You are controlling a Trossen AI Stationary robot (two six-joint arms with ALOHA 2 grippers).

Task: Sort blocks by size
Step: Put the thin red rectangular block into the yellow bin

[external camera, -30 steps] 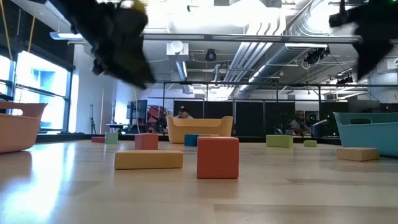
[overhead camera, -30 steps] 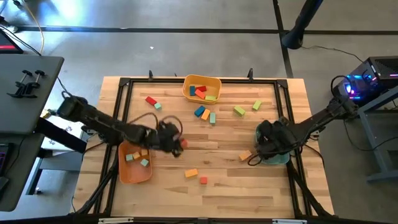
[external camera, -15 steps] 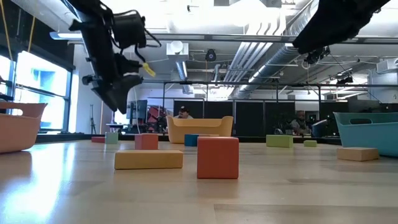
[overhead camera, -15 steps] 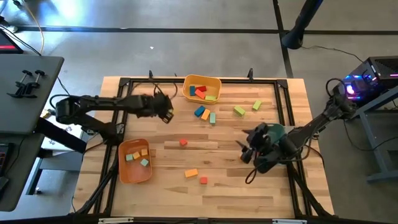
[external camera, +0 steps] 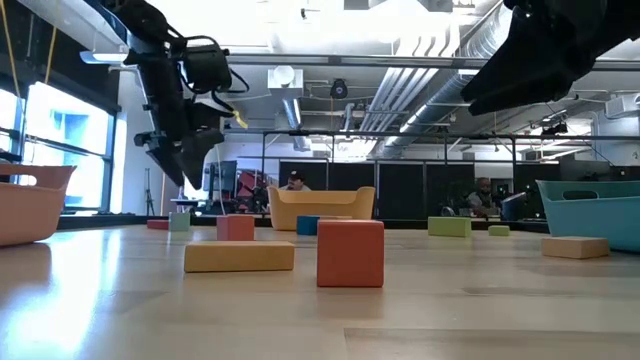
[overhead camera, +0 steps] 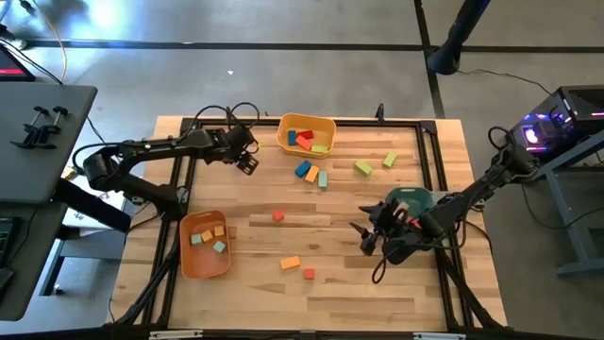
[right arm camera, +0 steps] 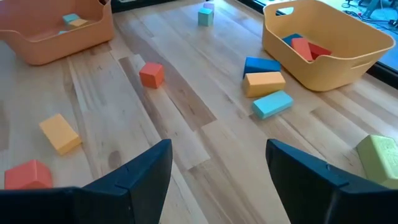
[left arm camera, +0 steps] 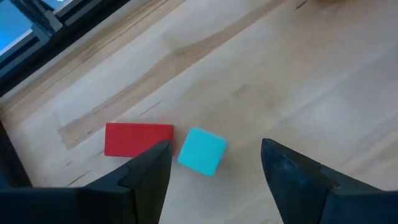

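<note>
the left gripper (overhead camera: 247, 162) hangs above the far left part of the table (overhead camera: 330, 283) with its fingers apart and nothing between them. just below and ahead of it lie a teal cube (left arm camera: 202, 151) and a flat red block (left arm camera: 138, 138), the two almost touching. the yellow bin (overhead camera: 307, 135) is just to its side, with red, blue and green blocks inside.

the right gripper (overhead camera: 363, 236) is raised over the right side of the table, fingers spread and empty, with the teal bin (overhead camera: 411, 198) close behind it. ahead of it sit a small red cube (right arm camera: 151, 74), an orange block (right arm camera: 60, 133) and a bigger red cube (right arm camera: 25, 175). farther out from it a blue, an orange and a teal block (right arm camera: 272, 104) lie bunched beside the yellow bin. a pale green block (right arm camera: 379, 157) lies off to one side. the orange bin (overhead camera: 203, 245) holds what look like a few teal and tan pieces, though they are small from here
</note>
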